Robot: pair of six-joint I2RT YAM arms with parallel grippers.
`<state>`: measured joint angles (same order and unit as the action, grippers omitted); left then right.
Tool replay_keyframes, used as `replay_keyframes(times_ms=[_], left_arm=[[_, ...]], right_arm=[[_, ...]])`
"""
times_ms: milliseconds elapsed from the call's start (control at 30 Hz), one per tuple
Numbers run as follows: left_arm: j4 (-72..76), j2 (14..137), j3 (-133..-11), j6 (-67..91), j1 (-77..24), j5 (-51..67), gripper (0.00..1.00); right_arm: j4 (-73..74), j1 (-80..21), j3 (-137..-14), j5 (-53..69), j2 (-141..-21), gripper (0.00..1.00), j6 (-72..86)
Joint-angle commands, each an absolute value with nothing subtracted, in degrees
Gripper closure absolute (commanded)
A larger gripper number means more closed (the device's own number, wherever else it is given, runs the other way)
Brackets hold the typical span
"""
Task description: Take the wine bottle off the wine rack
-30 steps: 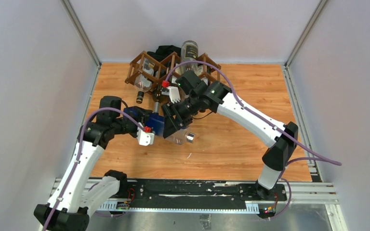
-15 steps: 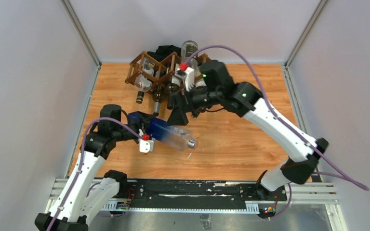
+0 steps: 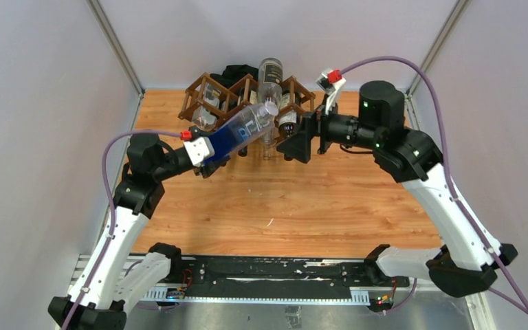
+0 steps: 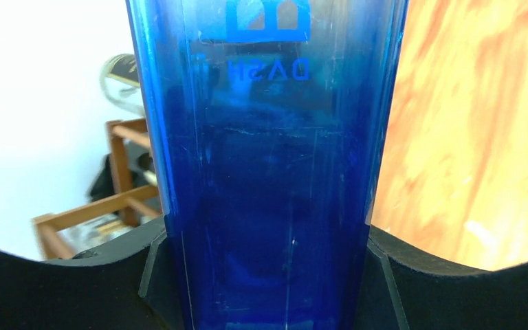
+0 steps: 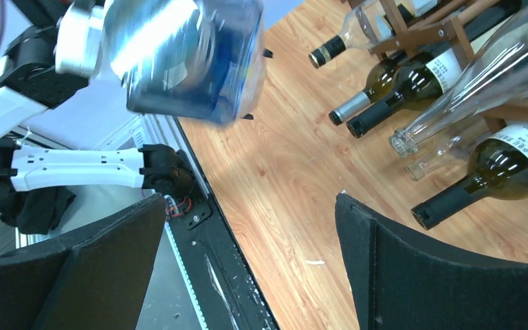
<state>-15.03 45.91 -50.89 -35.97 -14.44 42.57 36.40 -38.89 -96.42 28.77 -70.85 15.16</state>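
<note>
blue translucent bottle [image 3: 245, 128] gripped by left pincer [image 3: 218, 146]

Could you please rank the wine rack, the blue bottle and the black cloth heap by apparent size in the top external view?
1. wine rack
2. blue bottle, held up nearer the camera, which may flatter it
3. black cloth heap, partly hidden behind the rack, so unsure

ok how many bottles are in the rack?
6, left to right in the right wrist view: capped clear bottle, grey-capped bottle, black-capped labelled bottle, large clear bottle, small clear bottle below it, dark green bottle. Others may hide behind the wine rack slats.
</note>
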Motion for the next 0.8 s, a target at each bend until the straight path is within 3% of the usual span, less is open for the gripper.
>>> replay_keyframes(times_ms=[0, 167, 400, 767], left_arm=[[-1.6, 48.5, -56.5, -10.4, -14.7, 52.1, 1.00], [4.4, 52.2, -58.3, 2.5, -14.7, 58.7, 1.00], [4.3, 54.0, -59.9, 11.7, -14.9, 72.3, 1.00], [4.1, 54.0, -59.6, 16.2, -16.5, 76.3, 1.00]], right_arm=[[32.8, -38.4, -93.5, 28.0, -65.7, 0.03, 13.7], [27.3, -38.4, -91.4, 31.9, -65.6, 0.03, 13.8], [6.9, -38.5, -84.8, 38.7, -67.2, 0.02, 18.5], [-5.2, -43.5, -86.8, 40.3, -76.2, 0.01, 24.3]])
